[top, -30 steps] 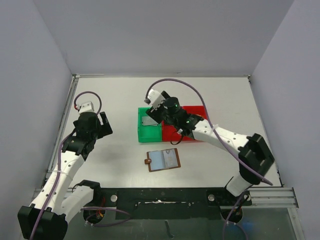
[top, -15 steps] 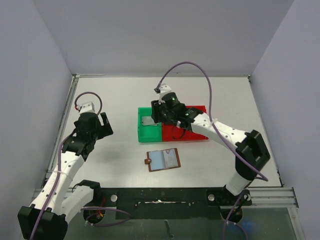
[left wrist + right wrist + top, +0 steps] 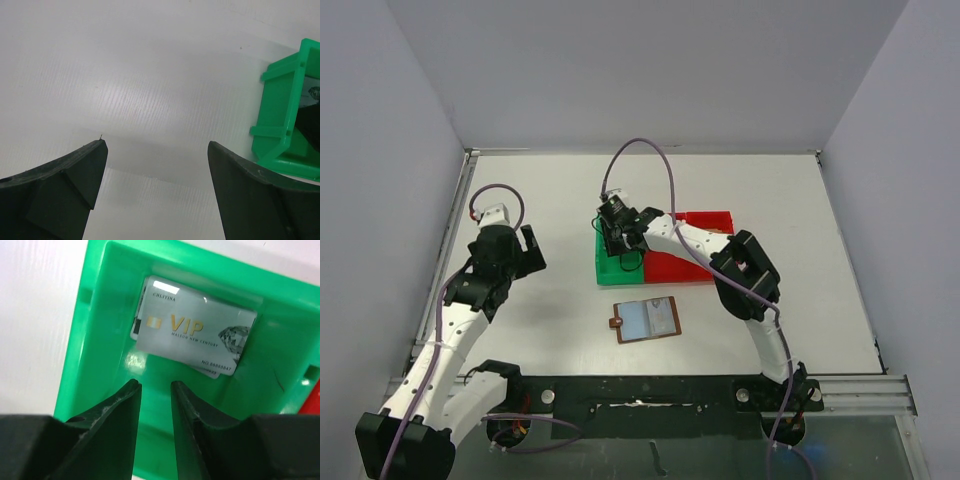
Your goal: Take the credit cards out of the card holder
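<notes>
The card holder (image 3: 647, 320) lies open on the table in front of the bins, brown-edged with a pale blue and a grey-tan panel. Two credit cards (image 3: 195, 335) lie stacked on the floor of the green bin (image 3: 95, 340), a grey-white VIP card on top. My right gripper (image 3: 155, 384) hangs inside that bin just short of the cards. Its jaws stand a narrow gap apart with nothing between them. In the top view the right gripper (image 3: 618, 245) covers the cards. My left gripper (image 3: 156, 145) is wide open over bare table, far left of the holder.
A red bin (image 3: 712, 217) adjoins the green bin (image 3: 604, 270) on its right. The green bin's corner (image 3: 285, 115) shows at the right of the left wrist view. Grey walls close in the table on three sides.
My right arm has swung left from over the bins' join to above the green bin, and its jaws have drawn closer together. The left arm and the card holder have not moved.
</notes>
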### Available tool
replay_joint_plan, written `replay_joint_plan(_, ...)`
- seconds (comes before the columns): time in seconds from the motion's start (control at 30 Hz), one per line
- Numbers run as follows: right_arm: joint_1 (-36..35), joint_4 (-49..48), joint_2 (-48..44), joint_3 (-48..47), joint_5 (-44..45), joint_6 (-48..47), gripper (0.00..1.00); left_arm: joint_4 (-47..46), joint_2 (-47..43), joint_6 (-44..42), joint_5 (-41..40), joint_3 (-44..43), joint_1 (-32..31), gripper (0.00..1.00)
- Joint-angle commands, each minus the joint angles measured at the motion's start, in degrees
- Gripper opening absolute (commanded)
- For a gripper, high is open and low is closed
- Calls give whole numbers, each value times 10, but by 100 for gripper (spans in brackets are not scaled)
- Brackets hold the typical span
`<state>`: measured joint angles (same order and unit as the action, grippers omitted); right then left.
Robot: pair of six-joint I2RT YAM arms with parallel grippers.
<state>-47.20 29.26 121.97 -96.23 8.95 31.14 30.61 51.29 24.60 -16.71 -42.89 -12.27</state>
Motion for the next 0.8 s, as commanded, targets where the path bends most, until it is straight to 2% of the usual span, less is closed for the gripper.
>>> replay_joint_plan(0.0, 3, 12, 23, -65, 40, 4, 31, -28, -7, -8, -5, -6, 2, 82)
replay_joint_plan(0.23, 3, 35, 61, -100, 57, 28, 32, -26, 0, -10, -5, -9, 3, 82)
replay_joint_plan(0.77, -10, 26, 76, -74, 53, 55, 32, -20, -3, -5, -22, -10, 2, 81)
